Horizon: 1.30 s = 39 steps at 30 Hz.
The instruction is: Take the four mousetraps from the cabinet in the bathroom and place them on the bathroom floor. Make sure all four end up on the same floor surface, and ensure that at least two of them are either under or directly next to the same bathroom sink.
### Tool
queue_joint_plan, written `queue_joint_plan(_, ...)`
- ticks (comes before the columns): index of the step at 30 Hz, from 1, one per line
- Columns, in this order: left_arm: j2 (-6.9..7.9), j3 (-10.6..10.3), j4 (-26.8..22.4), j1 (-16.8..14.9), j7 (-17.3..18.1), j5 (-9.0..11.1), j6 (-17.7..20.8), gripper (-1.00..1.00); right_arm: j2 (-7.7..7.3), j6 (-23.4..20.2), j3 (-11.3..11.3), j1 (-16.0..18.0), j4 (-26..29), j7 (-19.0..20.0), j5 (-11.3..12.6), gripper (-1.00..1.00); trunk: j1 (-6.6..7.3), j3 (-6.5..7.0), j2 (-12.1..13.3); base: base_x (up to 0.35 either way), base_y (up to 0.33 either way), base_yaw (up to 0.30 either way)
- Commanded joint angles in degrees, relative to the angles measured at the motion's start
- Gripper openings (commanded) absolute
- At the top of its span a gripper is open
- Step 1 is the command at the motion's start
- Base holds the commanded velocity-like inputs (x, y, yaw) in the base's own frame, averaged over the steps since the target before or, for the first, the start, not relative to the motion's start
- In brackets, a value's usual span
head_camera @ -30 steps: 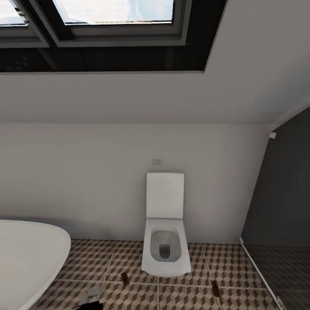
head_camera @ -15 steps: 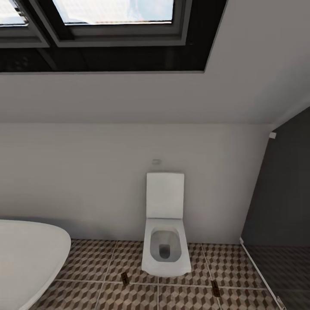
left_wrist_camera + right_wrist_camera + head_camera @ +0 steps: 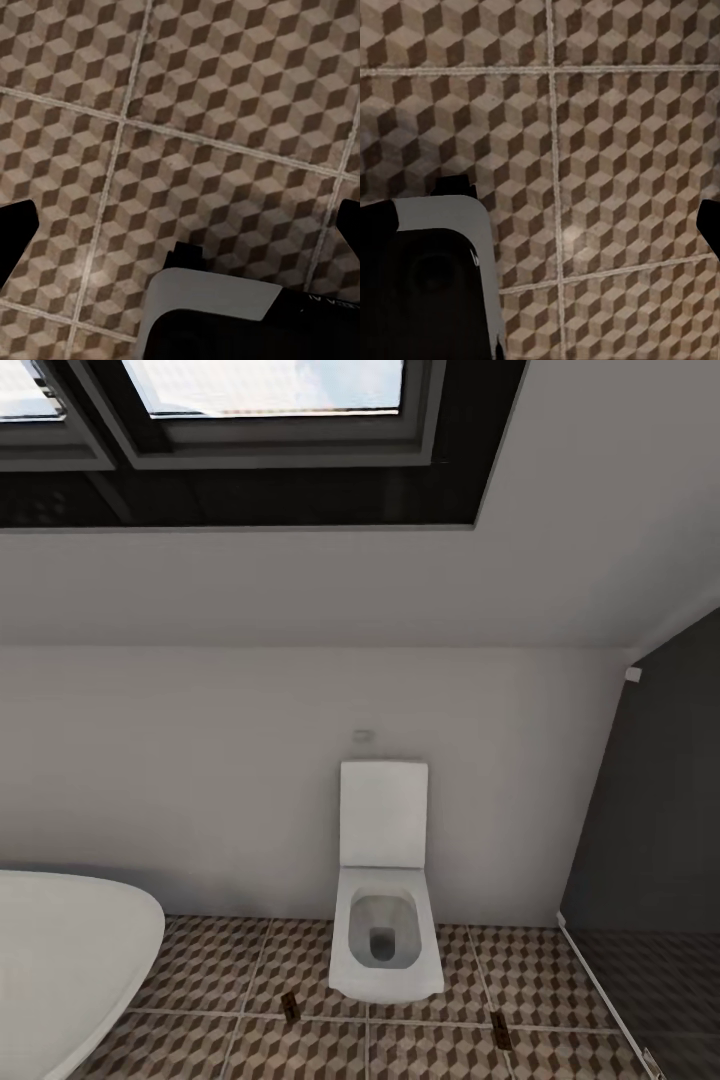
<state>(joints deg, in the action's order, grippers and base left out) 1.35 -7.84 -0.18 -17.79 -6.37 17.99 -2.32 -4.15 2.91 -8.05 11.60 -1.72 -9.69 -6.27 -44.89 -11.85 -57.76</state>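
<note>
Wall [image 3: 250, 780]: you face a plain white wall under a sloped ceiling with a dark-framed skylight [image 3: 260, 400] at the top of your head view.
Bathroom floor [image 3: 220, 960]: cube-patterned brown, beige and white tiles with pale grout lines; you see it below the wall in the head view, and in both wrist views [image 3: 187, 135] [image 3: 607, 150].
Bathtub [image 3: 60, 950]: white rounded rim at your lower left; its inside is not visible.
Shower partition [image 3: 650, 840]: dark panel at your right, standing on the floor.
Toilet [image 3: 385, 930]: white, against the wall, lid raised upright; the open bowl holds nothing you can make out.
Mousetraps: two small dark-and-tan pieces lie flat on the tiles, one [image 3: 290, 1007] just beside the toilet's front left corner, one [image 3: 502, 1032] near its front right, well apart from each other. Detail is too small to confirm more.
Left gripper [image 3: 184, 225]: fingers spread wide, dark tips at the opposite edges of its wrist view, nothing between them, floor tiles beyond.
Right gripper [image 3: 547, 217]: likewise spread wide and empty over the tiles.
</note>
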Motion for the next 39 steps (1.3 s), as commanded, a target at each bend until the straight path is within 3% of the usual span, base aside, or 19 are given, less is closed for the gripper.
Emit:
queue_joint_plan(1,-0.01,-0.5,0.0,0.2,-0.1,0.5,-0.2,1.0,0.0,0.3,-0.5,-0.2,-0.2,-0.1,-0.6,1.0,0.0,-0.07,-0.1,0.0,0.0,0.0)
queue_joint_plan(19,-0.05,-0.5,0.0,3.6,-0.1,0.5,-0.6,1.0,-0.03,1.2,-0.5,-3.2,-0.2,1.9,-0.4,1.0,0.0,-0.07,-0.1,0.0,0.0,0.0)
queue_joint_plan(39,0.16,-0.4,-0.4,4.1,-0.2,0.6,-0.6,1.0,-0.11,1.5,-0.5,-3.3,0.0,2.0,-0.8,1.0,0.0,-0.07,-0.1,0.0,0.0,0.0)
